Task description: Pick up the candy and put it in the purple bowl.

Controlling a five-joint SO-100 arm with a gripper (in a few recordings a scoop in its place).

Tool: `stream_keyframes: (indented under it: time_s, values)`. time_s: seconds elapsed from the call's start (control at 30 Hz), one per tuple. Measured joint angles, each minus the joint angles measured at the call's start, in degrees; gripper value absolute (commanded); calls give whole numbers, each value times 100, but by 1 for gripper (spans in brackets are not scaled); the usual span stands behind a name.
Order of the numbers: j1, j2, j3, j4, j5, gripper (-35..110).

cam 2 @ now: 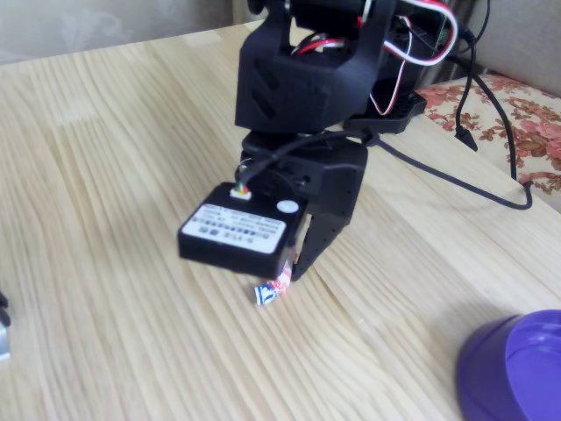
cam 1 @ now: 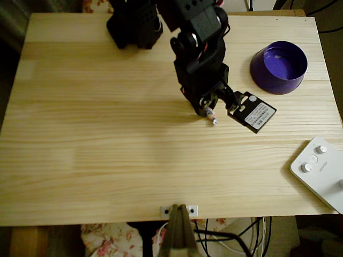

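The candy (cam 1: 211, 115) is a tiny pink-and-white wrapped sweet near the middle of the wooden table. It sits at the tips of my black gripper (cam 1: 207, 108), which points down and looks shut on it. In the fixed view the candy (cam 2: 271, 290) pokes out below the gripper (cam 2: 293, 271), at or just above the table surface, and a black camera box (cam 2: 241, 230) hides part of the jaws. The purple bowl (cam 1: 279, 67) stands upright at the back right, well apart from the gripper. Its rim (cam 2: 513, 368) shows at the fixed view's lower right corner.
A white device with round knobs (cam 1: 320, 171) lies at the table's front right edge. The arm's black base (cam 1: 134, 24) stands at the back. Cables (cam 2: 491, 167) trail off the table behind the arm. A bracket (cam 1: 179, 211) is fixed to the front edge.
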Motion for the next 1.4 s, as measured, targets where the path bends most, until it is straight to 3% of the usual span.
stream_keyframes:
  time_s: [0.27,0.5,0.77,1.07,1.4]
  values:
    - [-211,932,-88,1169,0,-1]
    - [-1749,2188,-1081,1731,158,-1]
    - [-3560,1521,-2470,1529,105,-1]
    - [-3630,-993,-4219,1195,123,-1]
    - [-3454,-1327,-3401,800,255,4]
